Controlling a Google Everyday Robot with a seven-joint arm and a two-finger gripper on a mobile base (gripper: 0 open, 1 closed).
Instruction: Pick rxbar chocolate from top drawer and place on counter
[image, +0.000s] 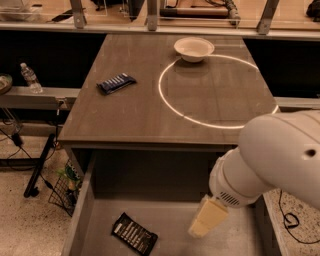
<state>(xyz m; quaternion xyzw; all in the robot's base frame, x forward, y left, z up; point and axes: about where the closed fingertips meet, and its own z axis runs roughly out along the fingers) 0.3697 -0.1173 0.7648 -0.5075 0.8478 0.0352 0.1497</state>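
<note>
Counter (130, 115): grey-brown top with a white ring of light. On it sit a white bowl (193, 48), touching the ring's far edge with nothing visible inside, and a dark blue bar (116, 83) left of the ring.
Drawer (82, 215): pulled open below the counter's front edge.
Gripper (206, 219): hangs inside the drawer, right of centre, empty; open or closed, cannot tell.
Black snack bar (134, 233): lies flat on the drawer floor, left of the gripper, apart from it.

The rxbar chocolate (134, 233) is lying in the top drawer (84, 212), left of centre; the gripper (206, 218) is hanging over the drawer to its right. Behind, the counter (130, 120) is carrying a bowl (193, 48) at the back and a wrapped bar (116, 83) on the left.
</note>
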